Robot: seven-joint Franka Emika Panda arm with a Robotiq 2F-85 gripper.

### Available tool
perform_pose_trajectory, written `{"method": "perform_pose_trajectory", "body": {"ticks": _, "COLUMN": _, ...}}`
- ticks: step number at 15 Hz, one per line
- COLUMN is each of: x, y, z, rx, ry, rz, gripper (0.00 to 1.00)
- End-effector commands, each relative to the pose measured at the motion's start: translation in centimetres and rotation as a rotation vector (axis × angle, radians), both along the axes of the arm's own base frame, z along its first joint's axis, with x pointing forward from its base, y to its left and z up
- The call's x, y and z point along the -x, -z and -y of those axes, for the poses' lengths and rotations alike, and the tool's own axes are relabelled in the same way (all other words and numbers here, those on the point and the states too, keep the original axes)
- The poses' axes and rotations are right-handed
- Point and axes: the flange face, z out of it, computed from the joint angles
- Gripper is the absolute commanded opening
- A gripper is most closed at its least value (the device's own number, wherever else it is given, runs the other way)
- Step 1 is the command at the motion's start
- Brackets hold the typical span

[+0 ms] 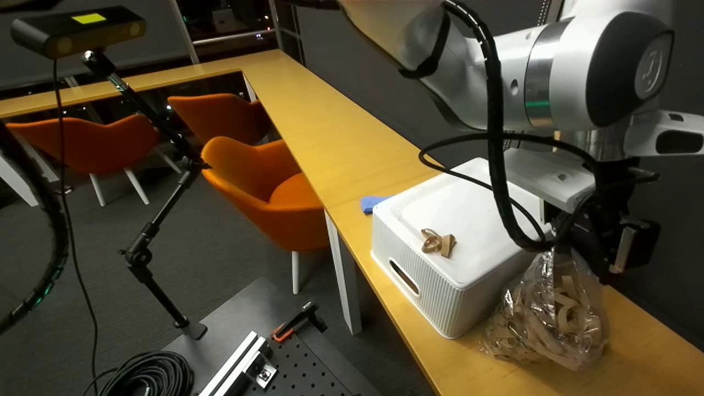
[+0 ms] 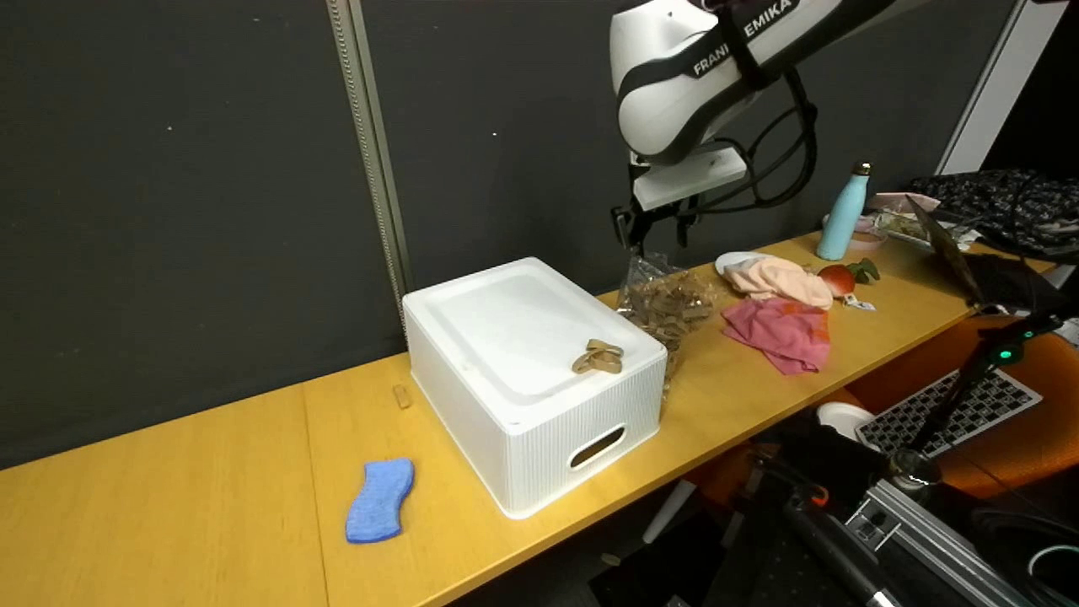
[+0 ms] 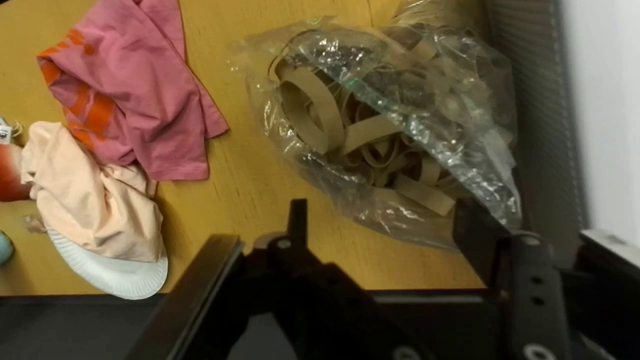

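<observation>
In the wrist view my gripper (image 3: 382, 225) stands open, its two dark fingers wide apart, with bare wood and the edge of a clear plastic bag (image 3: 390, 135) visible through the gap. Tan, band-like loops fill the bag. The right-hand finger (image 3: 475, 235) overlaps the bag's edge; whether they touch I cannot tell. Both exterior views have the gripper (image 2: 660, 244) just above the bag (image 1: 550, 324), which rests on the table beside a white ribbed box (image 2: 582, 421). On the box's lid lies a small bunch of tan loops (image 2: 599, 357), also seen as loops (image 1: 438, 243).
A blue sponge (image 2: 380, 501) lies on the table beyond the box. Past the bag are a pink cloth (image 3: 145, 95), a peach cloth (image 3: 100, 205) over a paper plate (image 3: 125, 275), and a light blue bottle (image 2: 843, 215). A dark wall (image 2: 211, 211) backs the table.
</observation>
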Motion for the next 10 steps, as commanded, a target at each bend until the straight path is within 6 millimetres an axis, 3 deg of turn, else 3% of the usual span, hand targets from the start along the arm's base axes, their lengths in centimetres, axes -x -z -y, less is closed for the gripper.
{"method": "perform_pose_trajectory", "body": {"ticks": 1, "x": 1.2, "y": -4.3, "z": -3.7, "rx": -0.090, "ry": -0.027, "rz": -0.005, "gripper": 1.00}}
{"method": "perform_pose_trajectory", "body": {"ticks": 3, "x": 1.5, "y": -6.4, "z": -6.9, "rx": -0.137, "ry": -0.084, "rz": -0.018, "gripper": 1.00}}
{"method": "perform_pose_trajectory", "body": {"ticks": 6, "x": 1.0, "y": -7.7, "z": -12.8, "rx": -0.199, "ry": -0.169, "rz": -0.031, "gripper": 1.00}}
{"method": "perform_pose_trajectory", "body": {"ticks": 7, "x": 1.1, "y": -7.4, "z": -14.7, "rx": -0.217, "ry": -0.191, "rz": -0.037, "gripper": 1.00}}
{"method": "perform_pose_trajectory", "body": {"ticks": 10, "x": 1.1, "y": -5.4, "z": -17.8, "rx": -0.270, "ry": -0.265, "rz": -0.041, "gripper": 1.00}}
